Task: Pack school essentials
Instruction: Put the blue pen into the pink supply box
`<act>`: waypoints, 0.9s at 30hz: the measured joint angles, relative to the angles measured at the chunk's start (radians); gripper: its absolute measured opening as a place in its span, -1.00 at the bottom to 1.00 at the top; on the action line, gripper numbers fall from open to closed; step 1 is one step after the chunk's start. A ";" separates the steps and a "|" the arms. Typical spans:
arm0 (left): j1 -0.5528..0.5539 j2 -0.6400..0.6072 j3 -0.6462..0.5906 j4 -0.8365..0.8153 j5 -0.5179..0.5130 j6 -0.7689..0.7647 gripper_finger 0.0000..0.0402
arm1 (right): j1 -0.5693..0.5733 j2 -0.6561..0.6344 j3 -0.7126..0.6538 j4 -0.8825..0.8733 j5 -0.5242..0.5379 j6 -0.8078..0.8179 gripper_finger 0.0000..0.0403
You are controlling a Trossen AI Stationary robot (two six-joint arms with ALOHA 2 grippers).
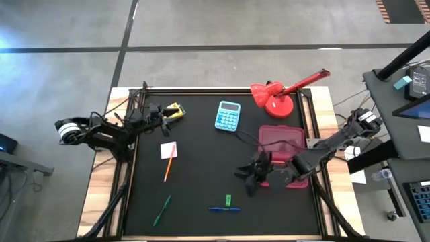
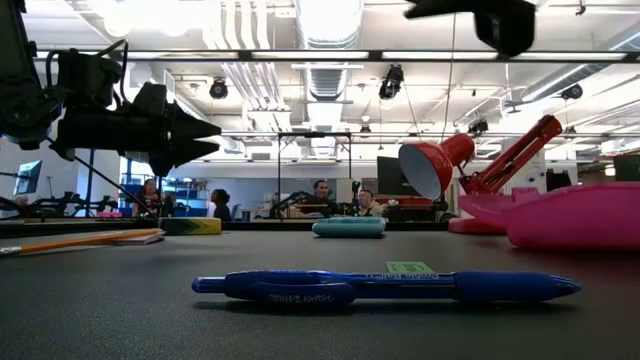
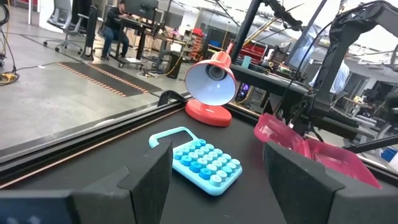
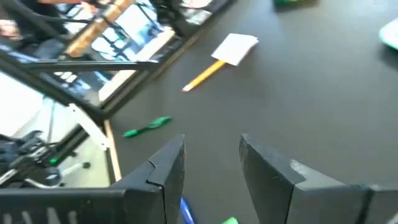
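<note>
Blue pen [image 1: 224, 209] lies on the desk [image 1: 201, 175] at lower centre of the high view, green eraser [image 1: 228, 199] just beside it, both below the right pincer [image 1: 254, 176]. Right pincer is seen parted and empty in its wrist view, hovering left of the pink case [image 1: 285, 141]. Pen should be straddled across its barrel near the middle, eraser avoided, then closed on. Left pincer [image 1: 160, 114] waits wide open, empty, at upper left near the yellow-green box [image 1: 175, 110].

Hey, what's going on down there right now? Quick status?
Right gripper open, empty, hovering near pink case. Left gripper open, waiting at table's far-left side. Blue pen, green pen, orange pencil unpacked. Nothing blocking.
</note>
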 joint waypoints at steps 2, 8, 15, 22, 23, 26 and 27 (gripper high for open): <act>0.000 0.000 0.000 0.000 0.000 0.000 0.17 | 0.002 0.032 0.009 0.015 -0.010 -0.015 -0.30; 0.000 0.000 0.000 0.000 0.000 0.000 0.17 | 0.002 0.147 0.020 0.011 -0.139 0.047 -0.31; 0.000 0.000 0.000 0.000 0.000 0.000 0.17 | 0.004 0.226 0.021 0.023 -0.175 0.180 -0.31; 0.000 0.000 0.000 0.000 0.000 0.000 0.17 | 0.013 0.307 0.022 0.050 -0.220 0.295 -0.31; 0.000 0.000 0.000 0.000 0.000 0.000 0.17 | 0.013 0.317 0.022 0.050 -0.221 0.313 -0.31; 0.000 0.000 0.000 0.000 0.000 0.000 0.17 | 0.012 0.337 0.027 0.051 -0.224 0.363 -0.31; 0.000 0.000 0.000 0.000 0.000 0.000 0.17 | 0.012 0.347 0.040 0.049 -0.224 0.368 -0.31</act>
